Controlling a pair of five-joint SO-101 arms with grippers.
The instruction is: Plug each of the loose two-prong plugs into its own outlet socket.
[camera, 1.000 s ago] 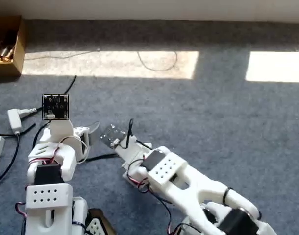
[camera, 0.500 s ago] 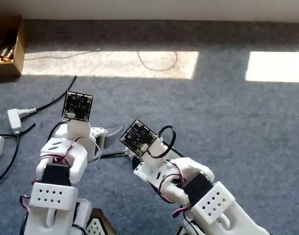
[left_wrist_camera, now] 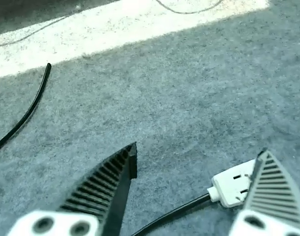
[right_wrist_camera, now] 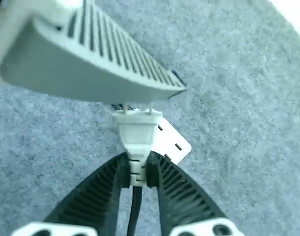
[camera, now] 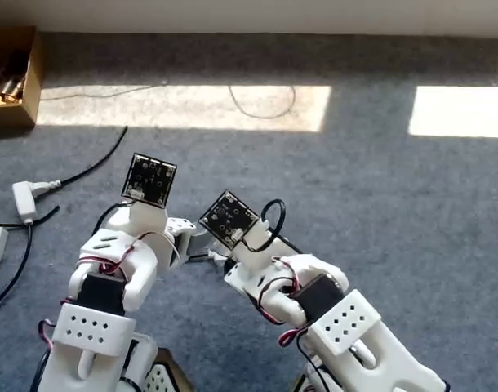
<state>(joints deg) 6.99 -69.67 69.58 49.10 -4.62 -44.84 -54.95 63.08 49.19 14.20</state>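
The right tool is clamped tight on the ribbed collar of a white plug, just where the black cord leaves it. The plug's 2 prongs point away from the tool, toward a grey ridged finger of the left tool just beyond them. Close behind the plug is a flat white socket on a black cord of its own, lying on the grey carpet. The left tool stands wide open over bare carpet and grips nothing. The socket is just beside 1 of its fingers and partly hidden by it; whether they touch cannot be told. From above, both arms lean in toward the same spot on the carpet. Well apart, near the left edge, a second plug sits in its own white socket, with a wooden box farther back.
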